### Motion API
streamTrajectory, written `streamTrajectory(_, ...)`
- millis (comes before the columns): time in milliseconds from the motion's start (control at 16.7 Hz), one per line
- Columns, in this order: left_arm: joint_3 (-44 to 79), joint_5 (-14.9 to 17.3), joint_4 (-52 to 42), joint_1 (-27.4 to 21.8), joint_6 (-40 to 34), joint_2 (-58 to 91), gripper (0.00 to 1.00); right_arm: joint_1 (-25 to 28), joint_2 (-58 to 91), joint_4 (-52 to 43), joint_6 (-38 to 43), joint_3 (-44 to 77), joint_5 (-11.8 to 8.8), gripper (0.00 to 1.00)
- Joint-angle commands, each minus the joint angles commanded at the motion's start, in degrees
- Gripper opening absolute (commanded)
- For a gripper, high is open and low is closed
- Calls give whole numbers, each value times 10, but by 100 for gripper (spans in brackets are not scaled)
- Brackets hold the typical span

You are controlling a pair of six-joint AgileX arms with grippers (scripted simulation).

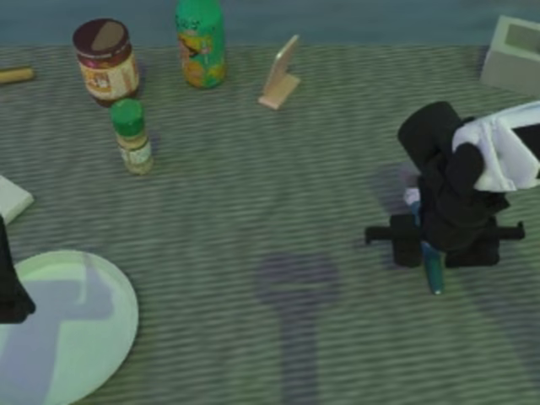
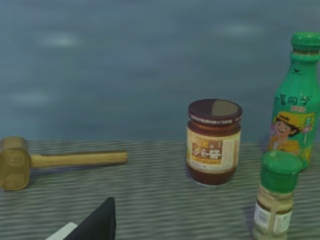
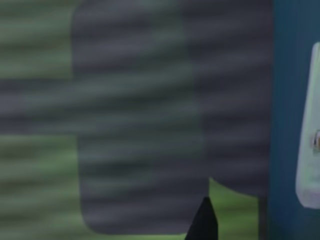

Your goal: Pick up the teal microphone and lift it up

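The teal microphone lies on the table at the right. Its dark teal handle tip pokes out below my right gripper, and its white head shows just above. This gripper hangs directly over the handle, open, with a finger on each side of it. In the right wrist view the teal microphone, with its white switch patch, fills one edge. One black fingertip stands apart from it. My left gripper stays parked at the table's left edge, over the plate.
A pale green plate lies front left. A brown jar, a green bottle and a green-capped spice jar stand back left. A wooden stand is at the back middle, a grey box back right, and a wooden mallet far left.
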Motion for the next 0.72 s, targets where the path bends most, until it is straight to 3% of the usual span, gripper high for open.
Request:
streamTrajectory(300, 0, 0, 0, 0, 0, 0, 100, 2, -10, 60, -19, -12, -19, 0)
streamTrajectory(720, 0, 0, 0, 0, 0, 0, 100, 3, -68, 363, -98, -90, -105, 0)
